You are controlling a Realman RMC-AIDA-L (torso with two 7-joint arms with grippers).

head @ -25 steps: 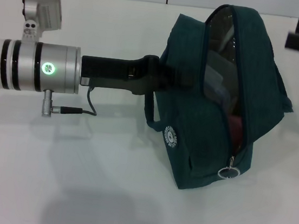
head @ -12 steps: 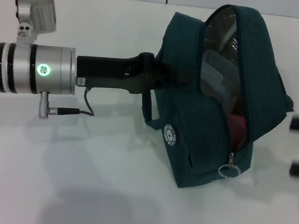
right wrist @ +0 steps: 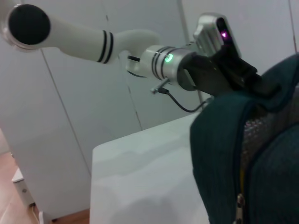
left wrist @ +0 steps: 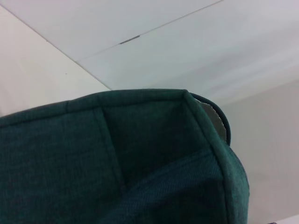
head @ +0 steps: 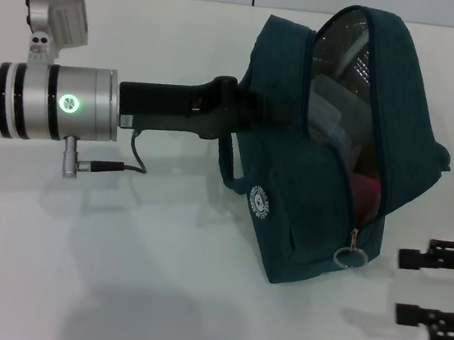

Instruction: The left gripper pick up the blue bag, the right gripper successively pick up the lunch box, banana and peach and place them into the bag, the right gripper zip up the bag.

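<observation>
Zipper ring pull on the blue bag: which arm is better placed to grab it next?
Right. The right gripper, fingers open, sits beside the ring pull, pointing toward it. The left gripper is busy holding the blue bag up by its far side.

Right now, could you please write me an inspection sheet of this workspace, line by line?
Surface: plain white table, bare around the bag.
Job's things: dark teal-blue fabric bag stands unzipped, ring-pull low on the zipper; clear plastic lunch box and something pink show inside; banana not seen.
Clutter: nothing seen.
End effectors: left end effector holds the bag's side near a handle; right end effector open, low beside the bag, facing the ring-pull, not touching.
Cables: thin black cable looping under the left wrist.
Surroundings: pale wall panels behind the table.
</observation>
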